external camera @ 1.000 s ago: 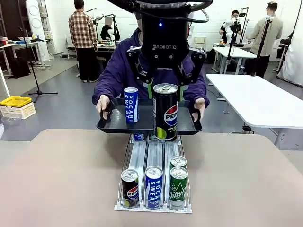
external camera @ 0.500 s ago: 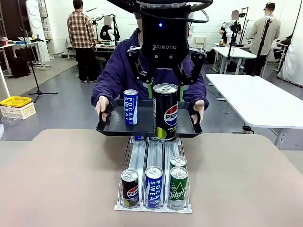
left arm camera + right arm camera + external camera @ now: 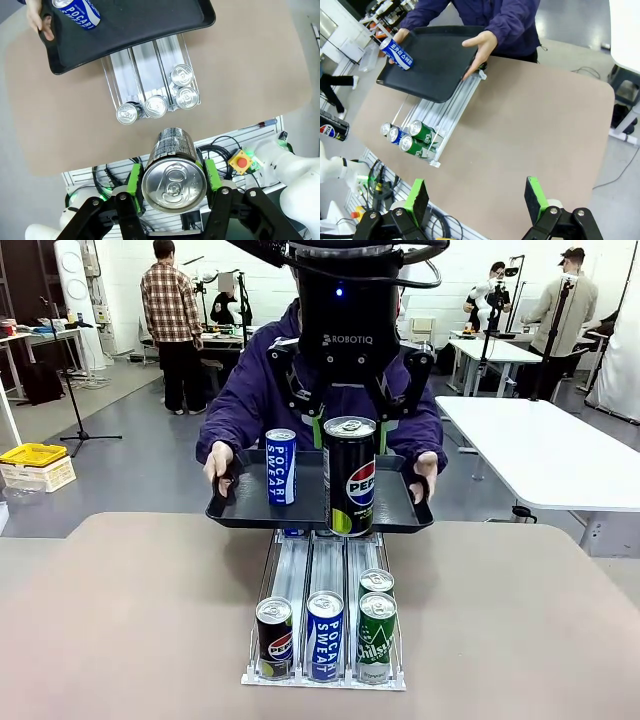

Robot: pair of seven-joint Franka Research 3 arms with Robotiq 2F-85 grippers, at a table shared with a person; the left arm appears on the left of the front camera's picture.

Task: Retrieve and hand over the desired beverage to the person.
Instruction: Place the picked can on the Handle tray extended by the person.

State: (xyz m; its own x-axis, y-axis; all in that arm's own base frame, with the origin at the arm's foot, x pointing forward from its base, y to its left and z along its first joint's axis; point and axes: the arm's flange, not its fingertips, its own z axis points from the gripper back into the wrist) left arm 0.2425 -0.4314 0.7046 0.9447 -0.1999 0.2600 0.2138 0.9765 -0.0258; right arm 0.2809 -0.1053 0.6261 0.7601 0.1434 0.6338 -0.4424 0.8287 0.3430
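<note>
The Pepsi can [image 3: 350, 476], pinched upright near its top between my left claw's [image 3: 170, 176] green pads, hangs above the near edge of the person's [image 3: 262, 380] tray [image 3: 306, 502], beside the Pocari can [image 3: 281, 466]; likely full, heavy and slick, so upper-wall grip suits.

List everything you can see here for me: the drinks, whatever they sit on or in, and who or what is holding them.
Pepsi can: one, black, held upright in the left claw above the rack.
Pocari Sweat can on tray: one, blue, standing on the tray's left part.
Tray: one, black, held over the table's far edge.
Rack: one, silver, three lanes, mid-table.
Cans in rack: four; black Pepsi, blue Pocari Sweat, two green in the right lane.
Table: one, tan.
Person: one, purple jacket, a hand on each tray end.
Left claw: black, green pads, shut on the Pepsi can.
Right claw: open, above the table.
</note>
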